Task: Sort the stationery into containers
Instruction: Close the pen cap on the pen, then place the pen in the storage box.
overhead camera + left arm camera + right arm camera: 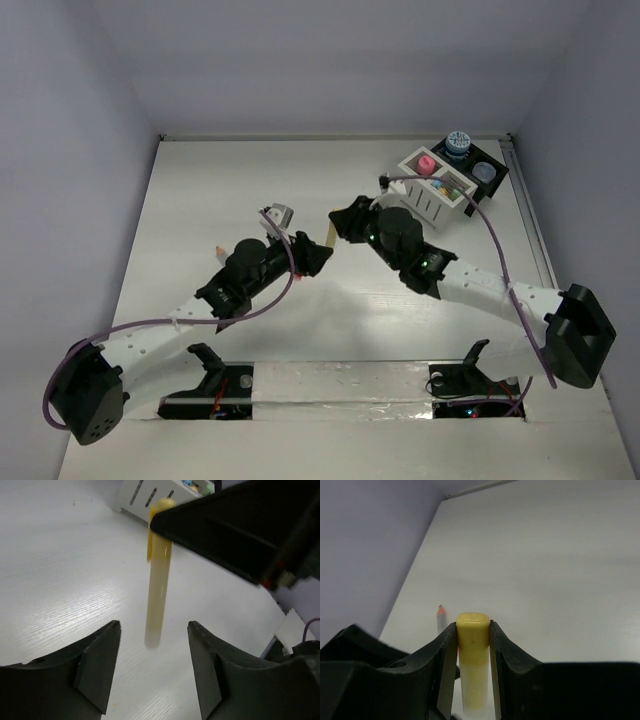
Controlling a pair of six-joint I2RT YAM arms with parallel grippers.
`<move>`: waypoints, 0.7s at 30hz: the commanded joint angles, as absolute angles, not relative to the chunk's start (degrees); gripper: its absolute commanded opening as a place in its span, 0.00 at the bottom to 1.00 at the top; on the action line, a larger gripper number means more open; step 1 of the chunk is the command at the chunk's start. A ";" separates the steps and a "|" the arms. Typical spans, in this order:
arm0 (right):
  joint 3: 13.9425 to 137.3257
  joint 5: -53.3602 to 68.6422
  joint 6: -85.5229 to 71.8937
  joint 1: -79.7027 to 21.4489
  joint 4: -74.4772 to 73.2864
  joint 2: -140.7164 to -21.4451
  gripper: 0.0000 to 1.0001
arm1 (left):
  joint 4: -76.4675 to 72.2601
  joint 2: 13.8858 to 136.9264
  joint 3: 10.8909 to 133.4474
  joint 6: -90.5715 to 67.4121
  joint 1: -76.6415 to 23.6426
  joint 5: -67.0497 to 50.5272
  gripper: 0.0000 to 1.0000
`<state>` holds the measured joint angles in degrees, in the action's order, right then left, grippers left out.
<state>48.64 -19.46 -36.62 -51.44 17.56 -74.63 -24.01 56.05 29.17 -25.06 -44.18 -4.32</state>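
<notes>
The right pincer (473,626) is pressed shut on a yellow stick (472,650), one finger flat against each side just below its rounded cap. In the overhead view the two arms meet near the middle of the white worktop (200,180), and the stick stands between them, above the surface. The left pincer (155,627) is spread, its two dark fingers (100,665) standing on either side of the stick's lower, paler end with a clear gap on both sides, so it touches nothing. Seen from the left wrist, the stick hangs nearly upright from the right pincer's black body. The white slatted box (432,195) sits at the far right of the worktop, joined to a black tray section (497,180), well apart from the stick. A pink-capped bottle (425,165) stands in the box, and a blue-patterned pot (458,144) stands at the far end of the tray. A small grey camera mount is fixed to the left arm's wrist. A pencil (440,617) lies on the worktop towards the left wall.
</notes>
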 commanded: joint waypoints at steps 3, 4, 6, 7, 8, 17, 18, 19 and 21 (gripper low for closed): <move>56.42 -21.09 -29.01 -39.75 11.78 -75.24 0.00 | -32.52 52.13 25.06 -26.37 -44.12 -3.08 0.64; 57.03 -21.53 -27.79 -37.81 11.69 -75.06 0.00 | -32.52 51.68 24.53 -26.11 -44.12 -3.16 0.66; 58.36 -20.93 -27.16 -30.63 11.07 -74.45 0.00 | -32.34 50.46 23.30 -25.66 -44.12 -2.99 0.70; 58.62 -20.57 -26.46 -28.32 11.25 -74.10 0.00 | -32.17 50.01 23.03 -25.49 -44.12 -2.73 0.71; 58.97 -20.57 -25.76 -26.30 11.60 -73.83 0.00 | -31.91 49.66 22.77 -25.31 -44.64 -2.38 0.72; 61.17 -30.15 -9.33 -12.75 24.86 -80.68 0.00 | -32.78 46.58 20.21 -24.34 -44.65 -2.37 0.80; 61.26 -31.02 -7.92 -12.74 26.35 -81.21 0.00 | -32.87 46.58 20.13 -24.35 -44.65 -2.63 0.80; 61.35 -31.37 -6.61 -12.05 28.11 -81.91 0.00 | -33.05 46.50 19.87 -24.35 -44.65 -2.90 0.80; 61.70 -31.90 -2.74 -11.43 32.68 -84.10 0.00 | -33.22 46.15 19.34 -24.26 -44.65 -2.99 0.80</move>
